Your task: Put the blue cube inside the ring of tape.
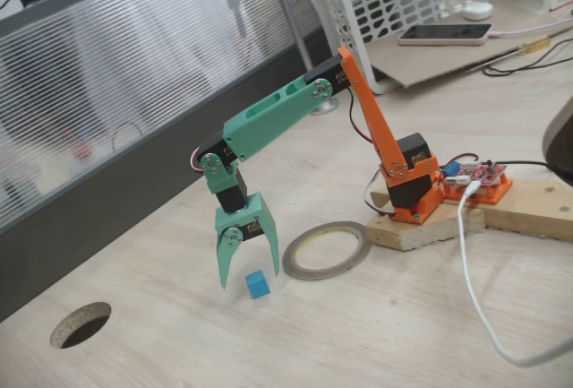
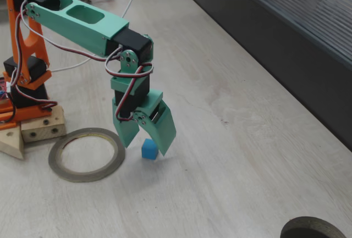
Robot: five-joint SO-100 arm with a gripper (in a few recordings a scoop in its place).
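The blue cube [image 1: 258, 284] [image 2: 149, 149] is seen resting on the pale wooden desk [image 1: 376, 334] [image 2: 231, 155], partly covered in one fixed view by the green pincer [image 1: 250, 271] [image 2: 147, 147], whose fingers are spread apart around it without touching it. The ring of tape [image 1: 327, 250] [image 2: 86, 154] lies flat just beside the cube. A round hole [image 1: 81, 324] [image 2: 314, 230] in the desk is cut off by one picture's lower edge. A ribbed translucent partition [image 1: 125, 74] stands behind.
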